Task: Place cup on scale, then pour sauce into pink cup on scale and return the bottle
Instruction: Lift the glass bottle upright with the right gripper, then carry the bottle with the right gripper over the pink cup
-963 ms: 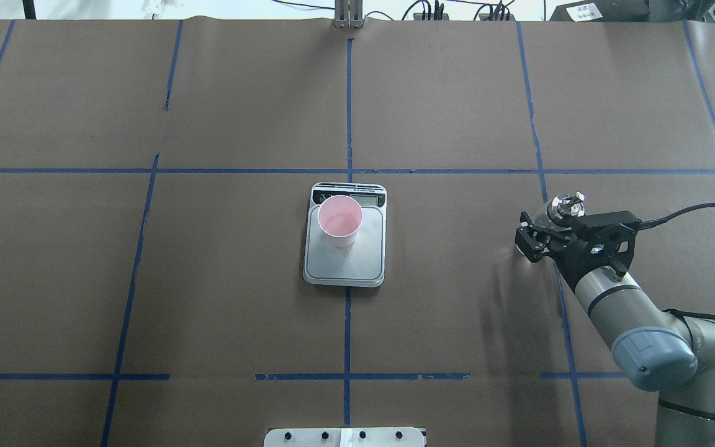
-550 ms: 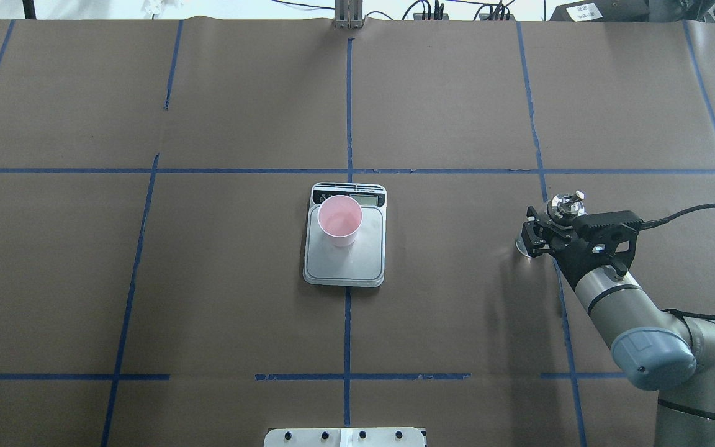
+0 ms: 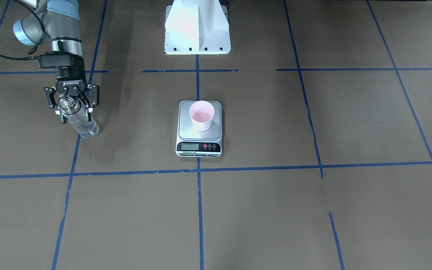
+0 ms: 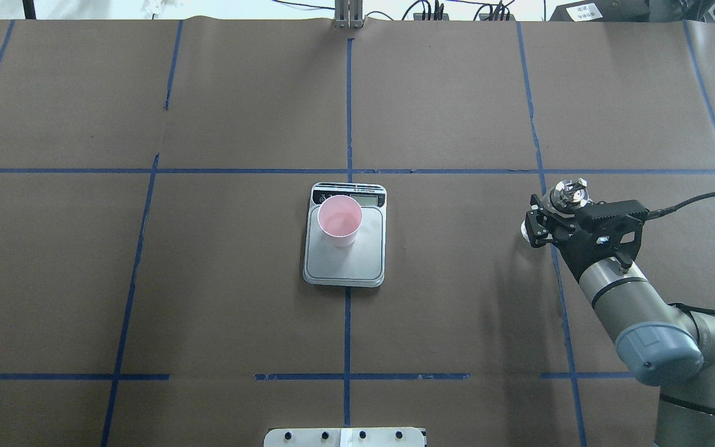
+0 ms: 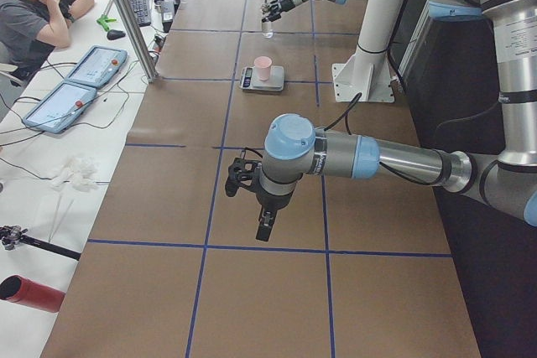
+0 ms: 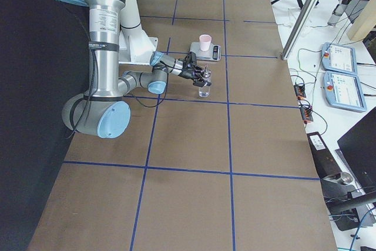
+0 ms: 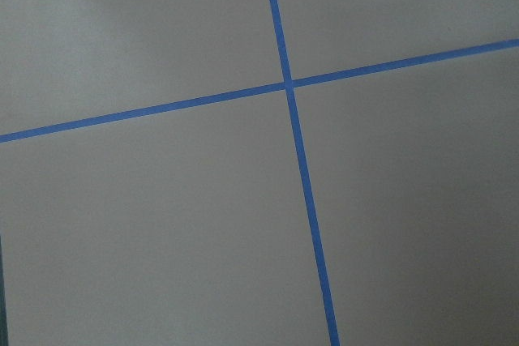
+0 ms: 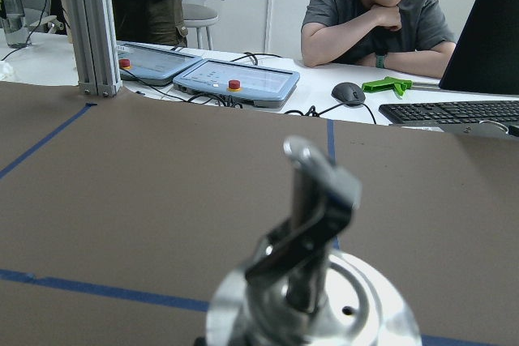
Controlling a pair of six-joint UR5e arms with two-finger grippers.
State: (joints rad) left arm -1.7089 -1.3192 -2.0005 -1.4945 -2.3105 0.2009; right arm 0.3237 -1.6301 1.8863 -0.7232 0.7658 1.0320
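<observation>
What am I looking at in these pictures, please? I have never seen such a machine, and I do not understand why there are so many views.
This is one moment seen by six cameras: one above, one in front, one at each table end, one on each wrist. The machine is a robot with two arms at a brown table marked with blue tape. A small scale stands there, with a pink cup on it. The right hand holds a clear glass bottle upright, well apart from the scale. The left hand hangs over the table and seems empty.
</observation>
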